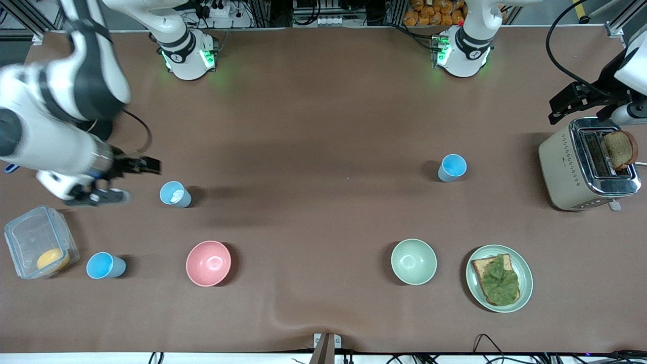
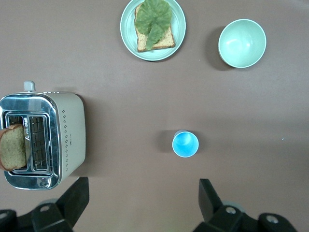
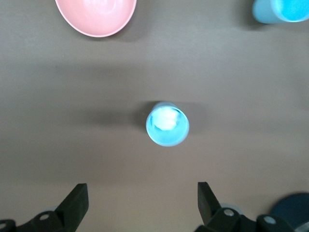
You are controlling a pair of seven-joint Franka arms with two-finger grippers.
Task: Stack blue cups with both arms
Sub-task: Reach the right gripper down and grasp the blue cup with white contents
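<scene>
nearest cup [image 1: 105, 266] stands upright beside the tub [image 1: 39, 248]. whitish-inside cup [image 1: 175, 194] sits farther up, toward the right arm's end; third cup [image 1: 452, 168] is near the toaster [image 1: 589, 164]. smooth tapered plastic, likely light, tippy, slick: pinch across the rim. right gripper [image 1: 117, 180], jaws wide, hangs beside the whitish cup. left gripper [image 2: 142, 203], jaws wide, hangs by the toaster.
</scene>
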